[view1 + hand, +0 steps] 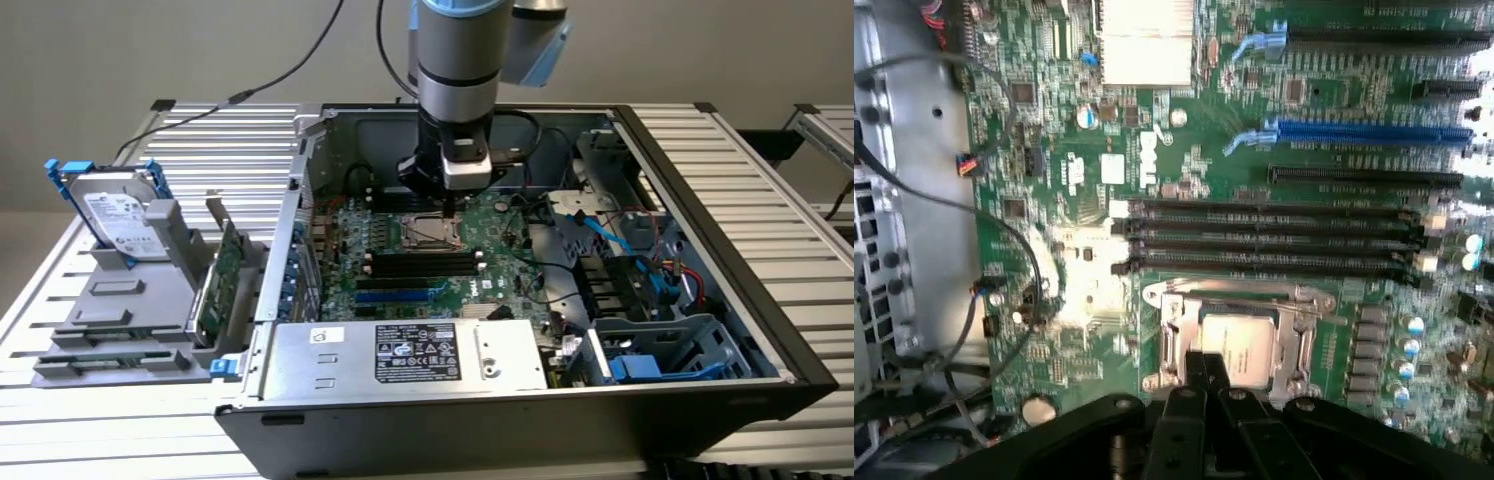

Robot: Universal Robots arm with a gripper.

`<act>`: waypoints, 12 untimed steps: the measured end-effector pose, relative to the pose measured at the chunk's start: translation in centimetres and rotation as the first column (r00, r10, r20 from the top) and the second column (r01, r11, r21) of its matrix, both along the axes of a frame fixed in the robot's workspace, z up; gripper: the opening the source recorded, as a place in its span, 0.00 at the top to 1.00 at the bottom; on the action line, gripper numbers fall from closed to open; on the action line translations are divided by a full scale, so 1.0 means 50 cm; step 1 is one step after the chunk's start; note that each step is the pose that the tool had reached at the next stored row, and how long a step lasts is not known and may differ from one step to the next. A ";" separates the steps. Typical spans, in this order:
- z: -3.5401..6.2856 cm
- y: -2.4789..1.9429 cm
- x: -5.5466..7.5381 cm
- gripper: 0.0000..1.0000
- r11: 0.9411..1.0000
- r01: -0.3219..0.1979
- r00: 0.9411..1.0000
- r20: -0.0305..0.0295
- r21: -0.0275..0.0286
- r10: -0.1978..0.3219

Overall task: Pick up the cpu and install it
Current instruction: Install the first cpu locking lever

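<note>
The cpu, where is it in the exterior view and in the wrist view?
Exterior view: the cpu sits in the socket frame mid-board, just below the gripper.
Wrist view: the cpu lies inside the socket frame, at the gripper's tip.
Shared landmark: the black memory slots beside the socket frame.

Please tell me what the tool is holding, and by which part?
Nothing, it seems: the shut tool is at the edge of the cpu lying in its socket.

Small flat square silver cpu (1249, 340) lies in the metal-framed socket (1229, 292), just beside long black memory slots (1264, 236) on the green motherboard (1184, 160)
</note>
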State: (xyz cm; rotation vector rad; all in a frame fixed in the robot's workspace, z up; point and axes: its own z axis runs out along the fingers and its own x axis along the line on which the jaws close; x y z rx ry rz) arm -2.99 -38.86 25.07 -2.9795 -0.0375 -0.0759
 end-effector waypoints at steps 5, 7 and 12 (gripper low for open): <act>0.002 -0.0295 -0.005 0.89 1.000 0.000 1.000 0.001 0.000 0.000; 0.002 -0.0385 -0.014 0.89 1.000 0.000 1.000 0.004 -0.001 0.000; 0.003 -0.0599 -0.039 0.89 1.000 -0.001 1.000 0.006 -0.001 0.001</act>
